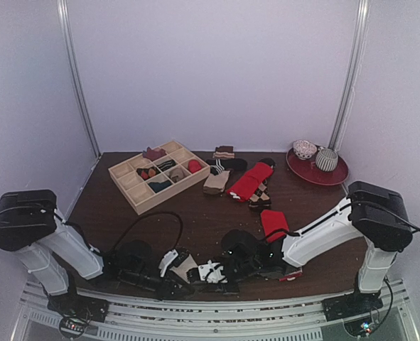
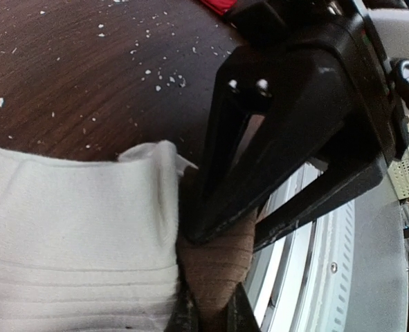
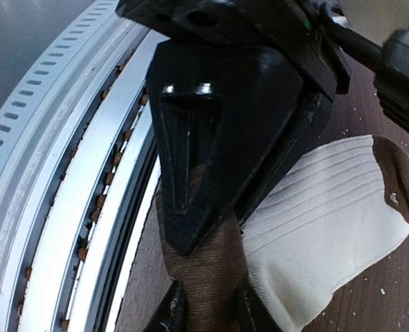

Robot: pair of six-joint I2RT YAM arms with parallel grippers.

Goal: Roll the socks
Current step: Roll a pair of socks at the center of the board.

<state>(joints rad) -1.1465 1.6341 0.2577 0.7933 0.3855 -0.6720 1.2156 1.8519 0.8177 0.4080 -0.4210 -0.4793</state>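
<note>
Together, left gripper (image 2: 210, 315) and right gripper (image 3: 207, 312) are both clamped on the brown band (image 3: 204, 266) of the cream sock (image 3: 322, 207).
They meet at bottom centre of the top view; the cream body spreads across the right of the right wrist view. A red sock (image 1: 272, 222) lies beside the right arm (image 1: 316, 231).

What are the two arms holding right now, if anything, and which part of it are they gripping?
The cream sock: the left gripper and the right gripper each have their jaws closed on its brown band.
</note>
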